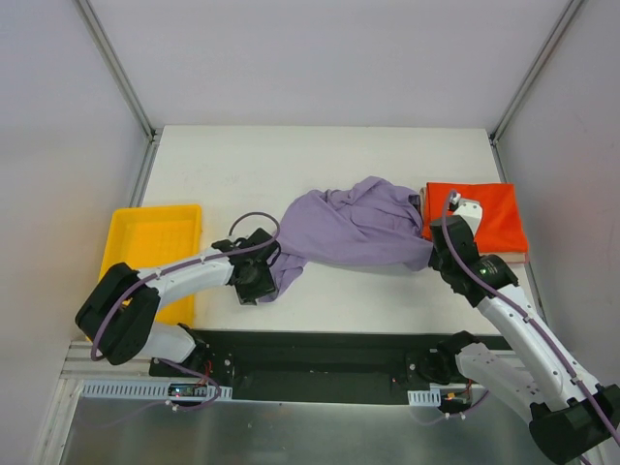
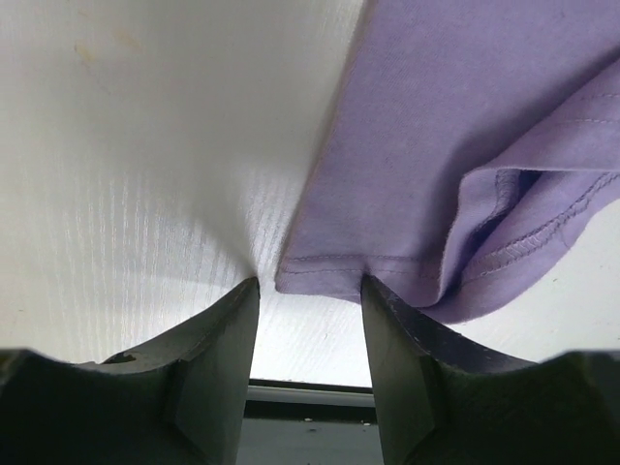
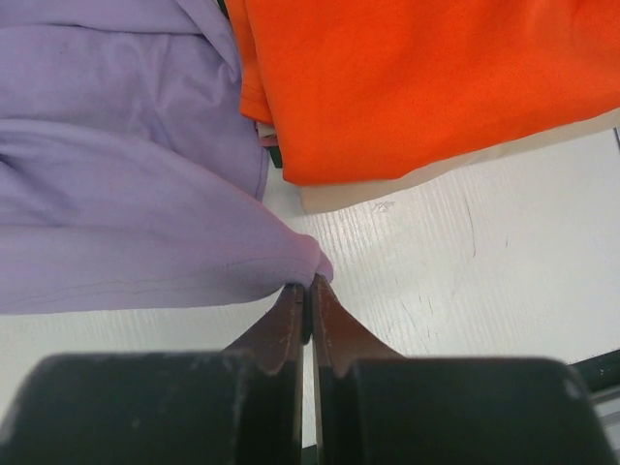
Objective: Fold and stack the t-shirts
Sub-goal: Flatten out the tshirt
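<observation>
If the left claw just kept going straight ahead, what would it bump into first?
Probably the hemmed corner of the crumpled purple cotton t-shirt: it lies right ahead of the open left claw, just off the right finger. Depth is unclear.

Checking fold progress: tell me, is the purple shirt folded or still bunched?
Bunched: the purple shirt lies crumpled, one end pinched in the shut right gripper.

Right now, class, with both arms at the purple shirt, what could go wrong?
1. The left end effector is open around the purple shirt's hem; it may close on little cloth and slip.
2. The right end effector pinches only a small fold, beside the orange shirt; pulling might disturb that stack.
</observation>
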Robot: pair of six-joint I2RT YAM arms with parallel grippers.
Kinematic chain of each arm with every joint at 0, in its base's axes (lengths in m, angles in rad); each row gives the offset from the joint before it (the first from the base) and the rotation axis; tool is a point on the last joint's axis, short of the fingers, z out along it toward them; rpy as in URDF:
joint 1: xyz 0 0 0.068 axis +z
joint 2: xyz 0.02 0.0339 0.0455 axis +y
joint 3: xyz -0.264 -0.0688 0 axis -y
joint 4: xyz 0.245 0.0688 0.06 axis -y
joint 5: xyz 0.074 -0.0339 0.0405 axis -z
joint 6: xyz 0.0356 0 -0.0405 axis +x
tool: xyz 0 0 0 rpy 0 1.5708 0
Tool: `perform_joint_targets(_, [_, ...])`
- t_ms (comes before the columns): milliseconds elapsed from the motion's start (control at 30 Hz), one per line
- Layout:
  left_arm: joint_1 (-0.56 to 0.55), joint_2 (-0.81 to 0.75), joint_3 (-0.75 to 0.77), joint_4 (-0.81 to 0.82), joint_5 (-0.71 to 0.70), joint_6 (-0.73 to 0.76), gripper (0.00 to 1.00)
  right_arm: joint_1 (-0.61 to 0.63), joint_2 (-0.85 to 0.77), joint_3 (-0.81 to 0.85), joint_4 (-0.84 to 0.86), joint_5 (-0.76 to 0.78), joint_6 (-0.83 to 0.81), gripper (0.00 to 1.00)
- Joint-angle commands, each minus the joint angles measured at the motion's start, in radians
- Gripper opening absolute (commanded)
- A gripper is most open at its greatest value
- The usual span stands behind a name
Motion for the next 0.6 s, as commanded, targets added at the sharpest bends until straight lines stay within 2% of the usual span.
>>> perform_joint_targets(0, [-0.010,0.093,-0.059,-0.003,-0.078,-0.032,0.45,-0.005,-0.013,0.008,0.020,-0.006,-0.022,0.00])
perform_joint_targets(300, [-0.008,0.204,-0.028,0.070,-0.064,-0.001,0.16,-0.009,-0.015,-0.001,0.018,-0.010,-0.028,0.00])
perform_joint_targets(333, [-0.008,0.210,-0.022,0.072,-0.075,0.005,0.11,-0.010,-0.015,-0.004,0.018,-0.010,-0.033,0.00])
perform_joint_targets(367, [-0.008,0.213,-0.016,0.072,-0.085,0.011,0.00,-0.010,-0.015,-0.006,0.018,-0.009,-0.033,0.01])
perform_joint_targets(567, [0.038,0.115,0.044,0.028,-0.219,0.088,0.00,-0.027,-0.020,0.022,0.017,-0.004,-0.051,0.00])
